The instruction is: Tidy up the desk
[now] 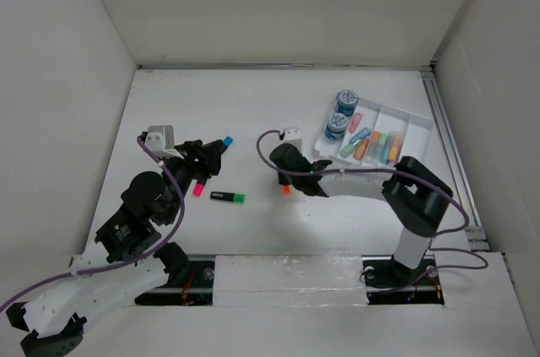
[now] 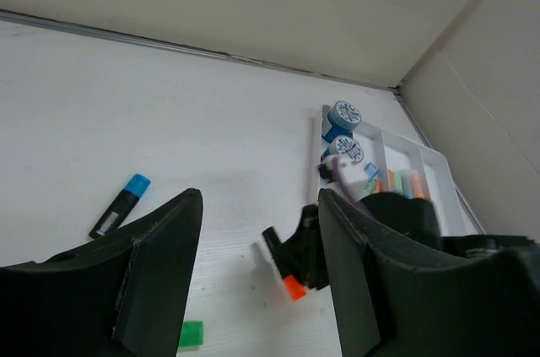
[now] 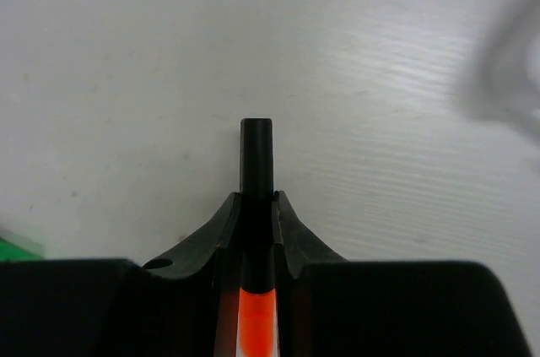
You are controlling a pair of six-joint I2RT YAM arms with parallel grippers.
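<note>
Top view with both wrist views. The large flat matte white desk [image 1: 253, 104], enclosed by white walls, fills the scene, with a metal rail along its front edge where both arm bases are bolted.

The right gripper [image 1: 289, 181] is lowered near the desk's centre. Its fingers are clenched on a black marker with an orange end [image 3: 256, 163], which is seen in the right wrist view projecting forward between the fingertips.

The left gripper [image 2: 259, 205] is spread wide with nothing held, the desk and the right gripper being seen between its fingers.

A black marker with a blue cap [image 2: 121, 206] lies on the desk just beyond the left fingertips. A pink-capped marker [image 1: 199, 188] lies beside the left arm. A black marker with a green cap [image 1: 228, 197] lies between the two grippers.

A small white compartmented tray [image 1: 419, 123] sits at the far right of the desk. Two blue-and-white rolls [image 1: 347, 101] stand at its left end, and assorted coloured markers [image 1: 380, 148] lie in its other compartments.
</note>
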